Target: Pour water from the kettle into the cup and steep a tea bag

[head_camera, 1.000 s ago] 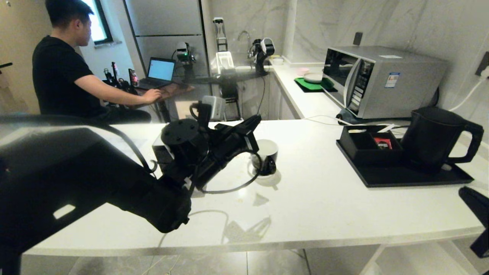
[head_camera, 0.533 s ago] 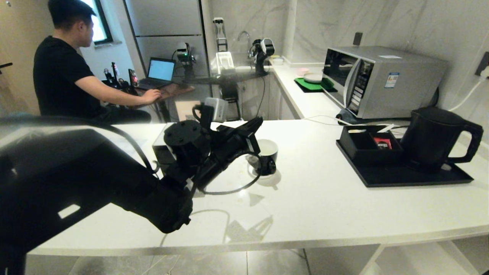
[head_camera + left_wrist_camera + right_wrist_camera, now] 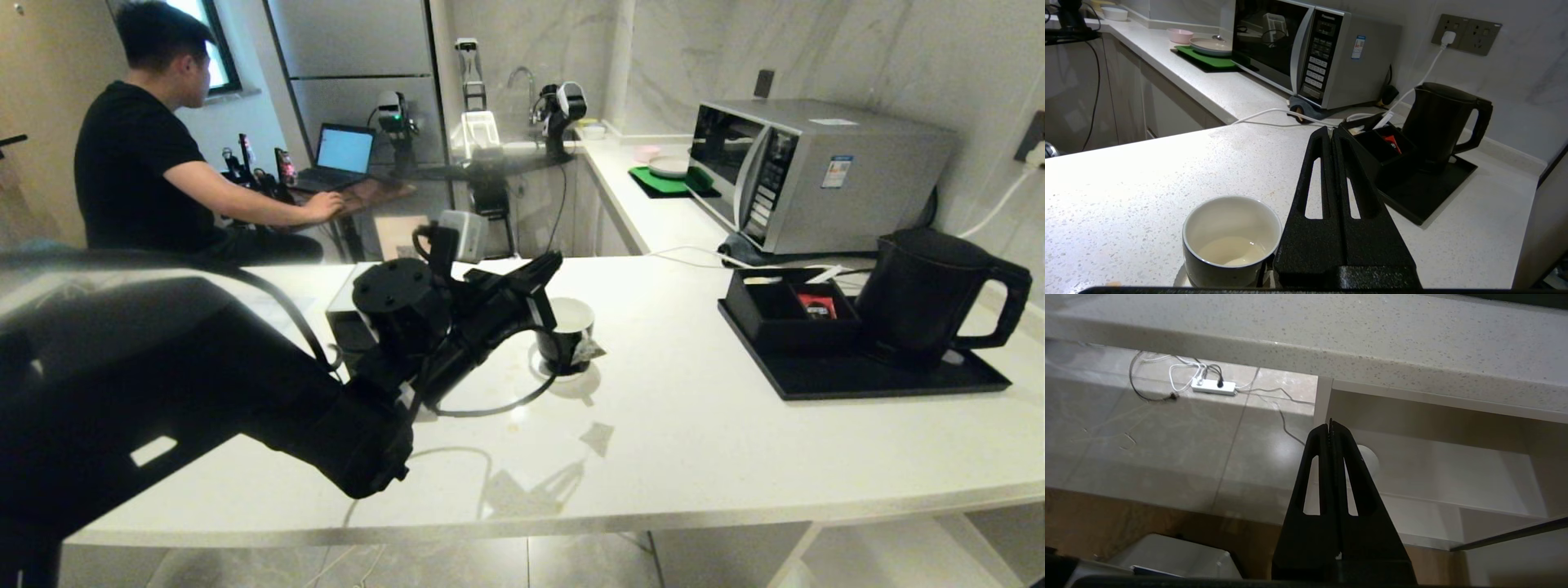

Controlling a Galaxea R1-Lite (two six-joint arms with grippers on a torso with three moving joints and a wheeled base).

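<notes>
Black mug, kettle and two grippers at a white speckled desk.
Cup (image 3: 569, 336) stands mid-desk, pale liquid inside, a small pale tea bag dangling in front of it; left gripper (image 3: 1329, 134) hovers just beside its rim, fingers pressed together, holding the tea bag by its string. Kettle (image 3: 931, 290) upright on black tray (image 3: 857, 377), well apart. Right gripper (image 3: 1330, 426) closed and empty, below the desk edge.
</notes>
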